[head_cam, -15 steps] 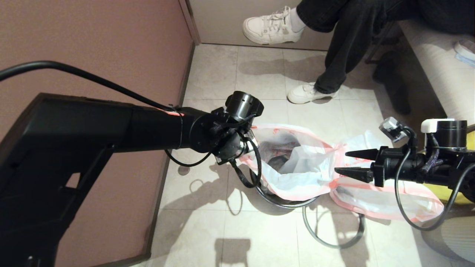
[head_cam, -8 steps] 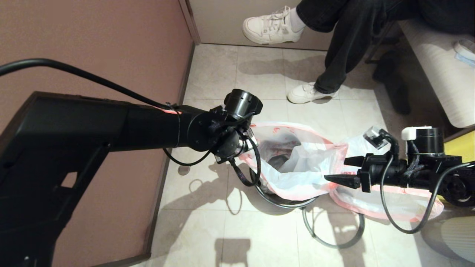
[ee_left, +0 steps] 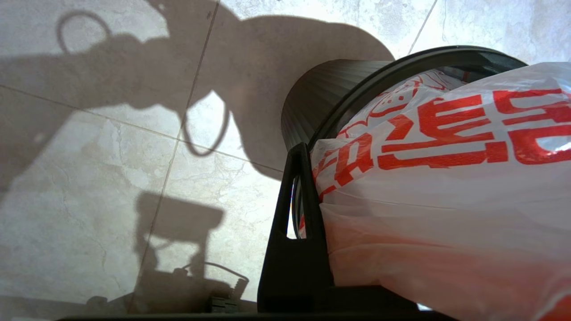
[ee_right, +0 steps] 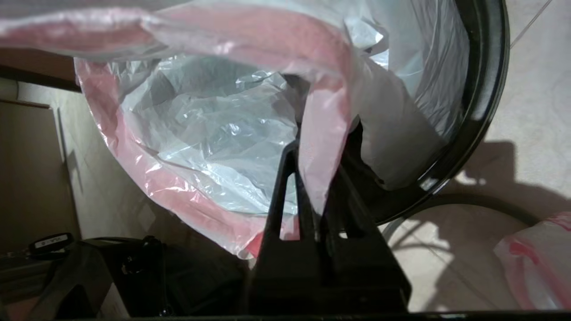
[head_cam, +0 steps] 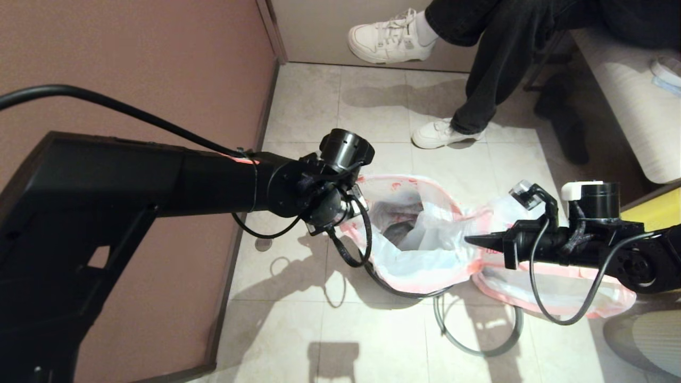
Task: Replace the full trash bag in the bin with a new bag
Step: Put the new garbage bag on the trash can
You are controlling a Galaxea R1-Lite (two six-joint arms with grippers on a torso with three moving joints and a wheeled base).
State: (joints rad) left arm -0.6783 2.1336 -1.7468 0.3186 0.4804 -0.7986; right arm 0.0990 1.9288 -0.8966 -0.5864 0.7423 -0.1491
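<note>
The black bin (head_cam: 404,292) stands on the tiled floor with the full trash bag (head_cam: 425,255) in it, mouth spread wide; crumpled clear plastic shows inside (ee_right: 214,133). My left gripper (ee_left: 312,154) is at the bin's left side, shut on the bag's printed edge (ee_left: 446,178), which drapes over one finger. At the bag's right side, my right gripper (head_cam: 468,240) is shut, with the pink hem pinched between its fingers (ee_right: 312,156). The grey ring (head_cam: 468,351) lies loose on the floor beside the bin. The limp new bag (head_cam: 558,290) lies flat to the right, under my right arm.
A seated person's legs and white shoes (head_cam: 441,133) are just beyond the bin. A brownish wall (head_cam: 133,64) runs along the left. A cushioned seat (head_cam: 628,106) stands at the far right. A floor drain (head_cam: 262,243) sits left of the bin.
My right gripper, open before, has moved left to the bag's right hem and shut on it. The left arm has hardly moved.
</note>
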